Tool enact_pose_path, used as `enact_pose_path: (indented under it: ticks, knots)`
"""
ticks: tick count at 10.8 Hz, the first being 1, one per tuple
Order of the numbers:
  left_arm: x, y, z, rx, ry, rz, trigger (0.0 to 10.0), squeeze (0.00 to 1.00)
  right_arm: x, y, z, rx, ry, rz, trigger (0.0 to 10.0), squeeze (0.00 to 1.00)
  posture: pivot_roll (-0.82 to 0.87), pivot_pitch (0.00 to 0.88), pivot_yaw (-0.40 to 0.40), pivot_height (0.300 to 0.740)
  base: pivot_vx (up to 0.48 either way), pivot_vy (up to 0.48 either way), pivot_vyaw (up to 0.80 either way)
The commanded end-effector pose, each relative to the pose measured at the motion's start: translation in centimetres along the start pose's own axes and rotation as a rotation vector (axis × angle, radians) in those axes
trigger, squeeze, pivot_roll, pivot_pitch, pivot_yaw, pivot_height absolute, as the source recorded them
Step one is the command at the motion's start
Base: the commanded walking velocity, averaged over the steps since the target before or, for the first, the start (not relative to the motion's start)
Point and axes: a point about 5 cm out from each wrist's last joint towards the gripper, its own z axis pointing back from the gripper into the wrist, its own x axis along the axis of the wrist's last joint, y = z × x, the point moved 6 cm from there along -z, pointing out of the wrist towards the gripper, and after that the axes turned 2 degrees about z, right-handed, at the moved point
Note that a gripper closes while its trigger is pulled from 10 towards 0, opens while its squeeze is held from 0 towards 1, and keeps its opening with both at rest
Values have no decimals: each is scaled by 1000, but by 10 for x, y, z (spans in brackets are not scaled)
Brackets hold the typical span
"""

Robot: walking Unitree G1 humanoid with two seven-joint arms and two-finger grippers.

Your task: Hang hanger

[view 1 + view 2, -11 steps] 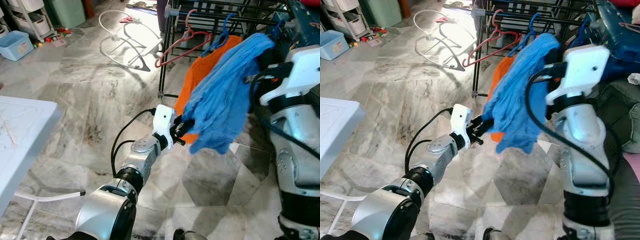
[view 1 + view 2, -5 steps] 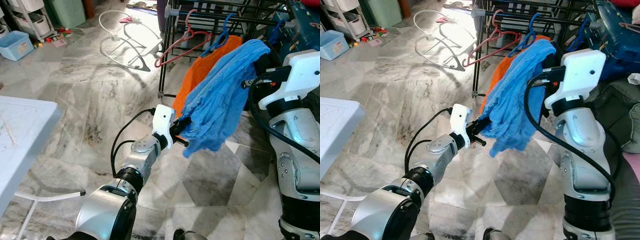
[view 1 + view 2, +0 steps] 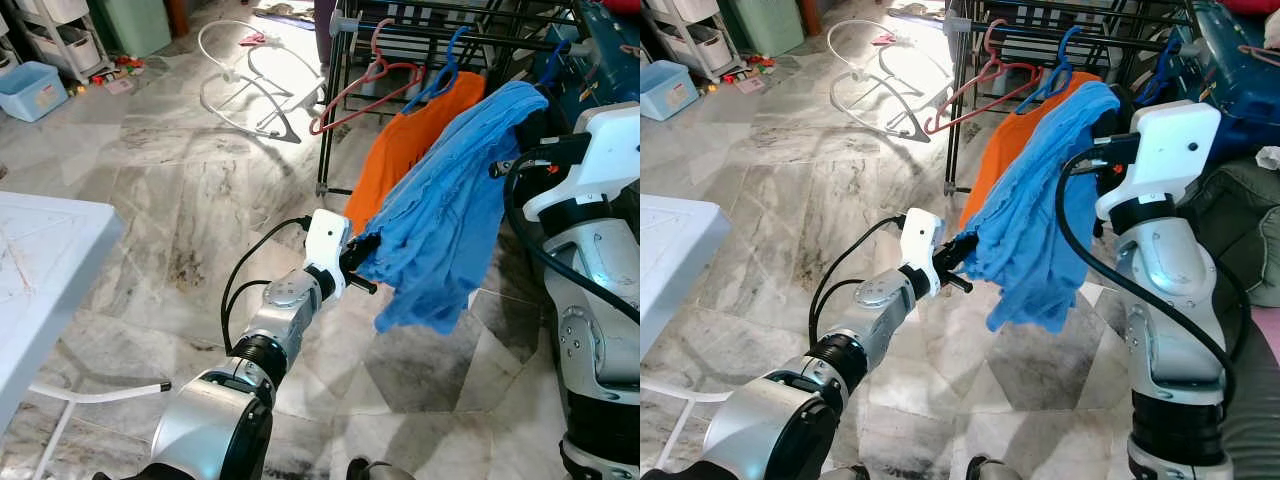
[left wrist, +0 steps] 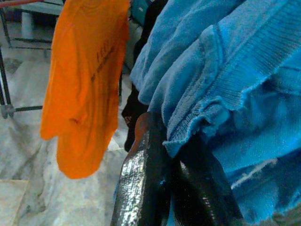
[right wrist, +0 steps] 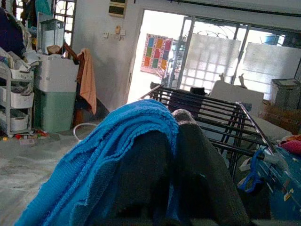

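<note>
Now the blue garment [image 3: 440, 220] hangs lower, both grippers still pinching it.

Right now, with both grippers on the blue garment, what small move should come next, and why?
Probably raise the right gripper toward the drying rack. It holds the blue garment at its top, just short of the rail, while the left gripper pinches the hem and spreads it. The orange shirt already hangs there on a blue hanger.
</note>
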Motion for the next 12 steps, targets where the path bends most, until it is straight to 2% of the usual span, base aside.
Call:
enact_pose_path:
  ticks: [1,2,3,5,6,7,8,9,10,11,12]
  knots:
    - [-21,-56,-13,-100,33,85,0,0,14,-7,2,-19,-48,14,0,0,-121,127,-42,740,0,0,0]
    - [-19,-53,-11,-111,28,76,0,0,9,-9,5,-23,-35,15,0,0,-98,121,-39,740,0,0,0]
    - [-12,-42,-9,-107,4,25,0,0,-13,-11,18,-40,29,13,0,0,-78,118,-36,740,0,0,0]
    - [1,-27,-4,-125,-27,3,0,0,-56,-16,45,-87,163,7,0,0,-39,111,-30,740,0,0,0]
    - [15,-23,2,-163,-87,-114,0,0,-79,-20,61,-128,229,7,0,0,-21,110,-25,740,0,0,0]
    - [36,-22,11,-173,-211,-310,0,0,-91,-22,69,-149,265,16,0,0,-7,109,-20,740,0,0,0]
    - [52,-33,23,-224,-341,-505,0,0,-100,-19,73,-167,289,0,0,0,7,108,-15,740,0,0,0]
    - [49,-31,27,-198,-350,-565,0,0,-108,-13,74,-171,305,-16,0,0,11,111,-14,740,0,0,0]
    - [44,-38,30,-236,-353,-611,0,0,-115,-8,75,-162,322,-14,0,0,19,112,-12,740,0,0,0]
    - [29,-35,30,-234,-289,-600,0,0,-122,-5,79,-179,349,-12,0,0,22,114,-12,740,0,0,0]
    - [7,-25,35,-228,-195,-623,0,0,-129,1,88,-200,374,-41,10000,1000,21,118,-13,740,0,0,0]
